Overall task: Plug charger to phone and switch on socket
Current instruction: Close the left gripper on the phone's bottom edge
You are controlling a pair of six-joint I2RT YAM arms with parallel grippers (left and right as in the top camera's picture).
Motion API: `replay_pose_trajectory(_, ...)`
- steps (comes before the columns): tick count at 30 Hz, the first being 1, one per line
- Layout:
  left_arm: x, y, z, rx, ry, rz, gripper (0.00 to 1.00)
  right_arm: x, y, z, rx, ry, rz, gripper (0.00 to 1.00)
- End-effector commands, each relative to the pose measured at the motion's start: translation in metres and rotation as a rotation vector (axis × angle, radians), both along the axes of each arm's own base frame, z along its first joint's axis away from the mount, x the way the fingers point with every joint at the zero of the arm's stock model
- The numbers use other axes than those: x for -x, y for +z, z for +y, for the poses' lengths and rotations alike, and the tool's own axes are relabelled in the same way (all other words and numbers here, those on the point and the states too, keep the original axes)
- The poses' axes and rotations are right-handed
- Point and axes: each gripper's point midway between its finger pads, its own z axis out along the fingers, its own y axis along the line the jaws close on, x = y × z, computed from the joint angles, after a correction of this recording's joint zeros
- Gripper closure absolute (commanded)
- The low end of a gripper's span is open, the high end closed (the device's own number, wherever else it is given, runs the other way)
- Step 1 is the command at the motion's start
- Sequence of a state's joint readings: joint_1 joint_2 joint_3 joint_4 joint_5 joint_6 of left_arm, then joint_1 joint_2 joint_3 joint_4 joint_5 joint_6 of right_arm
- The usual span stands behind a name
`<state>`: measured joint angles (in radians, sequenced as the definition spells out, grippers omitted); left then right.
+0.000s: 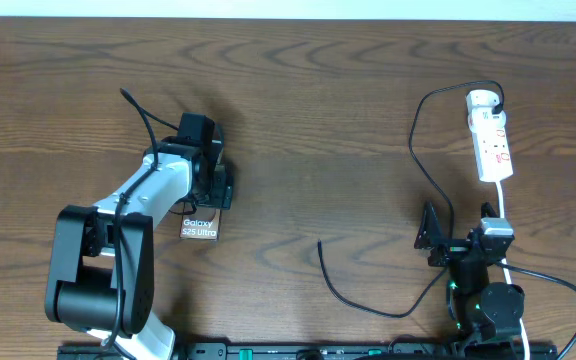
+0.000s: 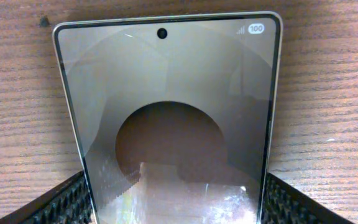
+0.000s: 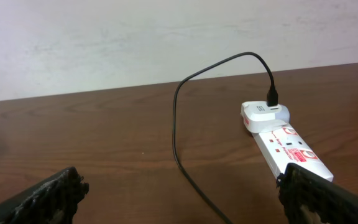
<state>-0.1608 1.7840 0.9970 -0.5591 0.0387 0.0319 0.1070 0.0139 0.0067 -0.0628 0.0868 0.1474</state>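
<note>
Left hand (image 1: 211,182) closing on the phone's (image 1: 200,228) side edges. Phone is flat on the counter (image 1: 318,120), long axis 12–6. Charger's (image 1: 321,250) free tip lies loose at 9 o'clock from the right hand (image 1: 456,225), which is spread wide, empty, and facing the socket (image 1: 491,140) at 12. Right arm is nearer the tip, so it's probably the one to fetch it.

The phone (image 2: 173,118) is running off the bottom edge between the left fingers (image 2: 61,202), one of the right fingers (image 3: 328,199) is covering the near end of the socket (image 3: 291,146), and the charger (image 3: 174,124) is leaving frame between them.
</note>
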Motion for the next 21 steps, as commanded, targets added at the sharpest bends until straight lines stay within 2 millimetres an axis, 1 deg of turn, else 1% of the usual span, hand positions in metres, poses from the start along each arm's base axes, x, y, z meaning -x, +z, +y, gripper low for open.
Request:
replay_pose_trajectory(1,0.0113,-0.0087,0.0072,-0.032,-0.006,0.037,0.23,0.0001,-0.0004,-0.0006,0.014,-0.004,0.000,0.01)
replay_pose_trajectory(3,0.0113,-0.0087,0.0072,-0.032,-0.006,0.037,0.30,0.0001,-0.0004,-0.0007,0.014,-0.004,0.000,0.01)
replay_pose_trajectory(7,0.0113,-0.0087,0.0072,-0.032,-0.006,0.037,0.34,0.0001,-0.0004,-0.0007,0.015,-0.004,0.000,0.01)
replay_pose_trajectory(8,0.0113,-0.0087,0.0071,-0.032,-0.007,0.037,0.39,0.0001,-0.0004,-0.0007,0.014,-0.004,0.000,0.01)
replay_pose_trajectory(15,0.0113,-0.0087,0.0070,-0.032,-0.007,0.037,0.41,0.0001,-0.0004,-0.0007,0.014,-0.004,0.000,0.01)
replay_pose_trajectory(19,0.0113,-0.0087,0.0070,-0.032,-0.007,0.037,0.49,0.0001,-0.0004,-0.0007,0.015,-0.004,0.000,0.01)
replay_pose_trajectory(21,0.0113,-0.0087,0.0071,-0.032,-0.007,0.037,0.55,0.0001,-0.0004,-0.0007,0.014,-0.004,0.000,0.01)
